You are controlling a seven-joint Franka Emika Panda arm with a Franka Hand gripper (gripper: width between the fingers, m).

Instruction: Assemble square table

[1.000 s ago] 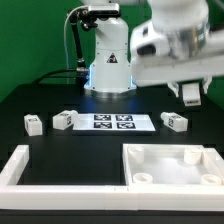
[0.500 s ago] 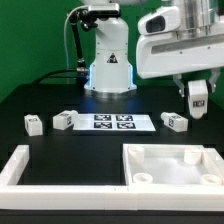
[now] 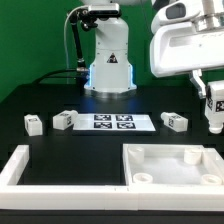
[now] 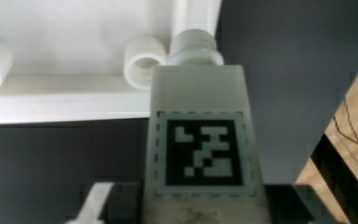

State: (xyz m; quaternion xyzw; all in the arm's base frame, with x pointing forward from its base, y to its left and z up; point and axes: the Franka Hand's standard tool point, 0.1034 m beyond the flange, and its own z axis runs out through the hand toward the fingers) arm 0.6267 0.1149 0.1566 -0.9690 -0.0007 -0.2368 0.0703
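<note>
A: What's at the exterior view's left?

B: A white border bar (image 3: 18, 165) sits at the near left edge of the black table (image 3: 60, 142). Farther back are the first leg block (image 3: 33, 124) and, just right of it, the second leg block (image 3: 63, 120). Both lie on the table, apart from each other.

A: And in the middle?

B: The marker board (image 3: 112, 122) lies flat beside the second leg block. The arm's white base (image 3: 108, 60) stands behind it at the far side.

A: Where's the table top?

B: The square slab (image 3: 170, 149) lies near right, rim up, with a round socket (image 3: 141, 177) showing at its near side. The third leg block (image 3: 175, 121) rests on the table just beyond the slab's far edge.

A: The gripper?

B: The gripper (image 3: 212, 92) hangs at the far right, its fingers clamped on the held leg block (image 3: 214, 108), which is upright and clear of the table. In the wrist view the same leg's tag faces the camera, and the slab's sockets lie past its tip. Whether the leg is right over a socket, I cannot tell.
</note>
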